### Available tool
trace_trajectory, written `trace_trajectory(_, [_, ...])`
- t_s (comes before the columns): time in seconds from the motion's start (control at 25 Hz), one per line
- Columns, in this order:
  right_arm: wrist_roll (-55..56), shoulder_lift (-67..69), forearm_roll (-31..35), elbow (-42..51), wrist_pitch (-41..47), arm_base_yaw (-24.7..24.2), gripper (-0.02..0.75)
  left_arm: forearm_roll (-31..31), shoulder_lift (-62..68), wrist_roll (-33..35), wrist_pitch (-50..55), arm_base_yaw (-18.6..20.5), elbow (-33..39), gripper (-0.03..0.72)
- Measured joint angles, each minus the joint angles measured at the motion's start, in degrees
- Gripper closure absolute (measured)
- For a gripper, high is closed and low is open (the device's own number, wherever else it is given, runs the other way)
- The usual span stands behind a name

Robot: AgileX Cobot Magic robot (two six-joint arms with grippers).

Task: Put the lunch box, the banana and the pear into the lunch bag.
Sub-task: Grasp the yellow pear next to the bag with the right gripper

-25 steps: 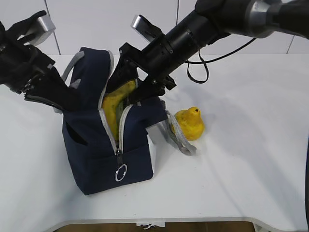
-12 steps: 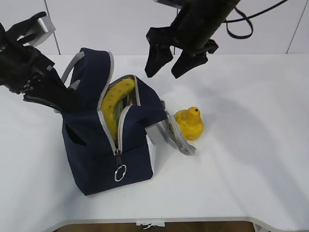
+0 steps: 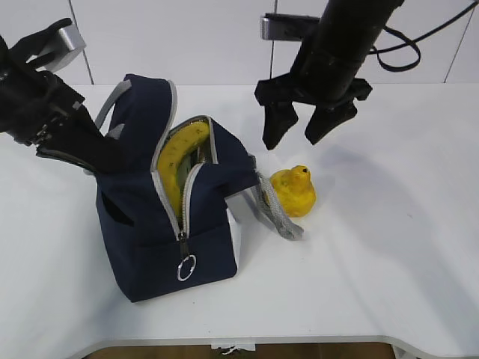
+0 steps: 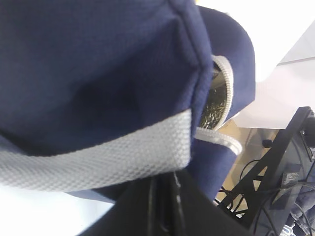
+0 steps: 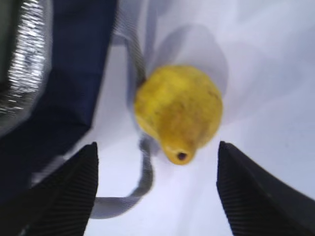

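We see a plain white table [image 3: 389,254] whose rounded front edge shows a strip of brown floor [image 3: 150,351] beneath it. Behind it stands a white panelled wall [image 3: 172,37] with thin dark seams, and soft, even light throws faint shadows on the tabletop.

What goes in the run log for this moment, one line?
stage: pear pickup pending | long yellow banana: in navy fabric lunch bag | squat yellow pear: on table | right gripper: open above pear | left gripper: shut on bag

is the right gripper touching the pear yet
Apart. In the right wrist view the pear lies on the table with white table showing between it and both open fingers; the exterior view shows the right gripper above it.
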Motion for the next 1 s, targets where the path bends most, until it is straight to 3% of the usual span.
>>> trace_trajectory(0.24, [0.00,1.09,-6.14,1.71,0.00,0.00,0.164,0.00,0.00,0.00,0.00,0.00,0.00,0.694])
trace_trajectory(0.68, [0.47,6.09,-4.83,1.71,-0.23,0.00,0.166,0.00,0.00,0.00,0.00,0.00,0.00,0.694])
trace_trajectory(0.84, [0.52,6.17,-4.93,1.71,-0.23,0.00,0.232,0.00,0.00,0.00,0.00,0.00,0.00,0.694])
trace_trajectory(1.0, [0.61,6.17,-4.93,1.71,-0.23,0.00,0.365,0.00,0.00,0.00,0.00,0.00,0.00,0.694])
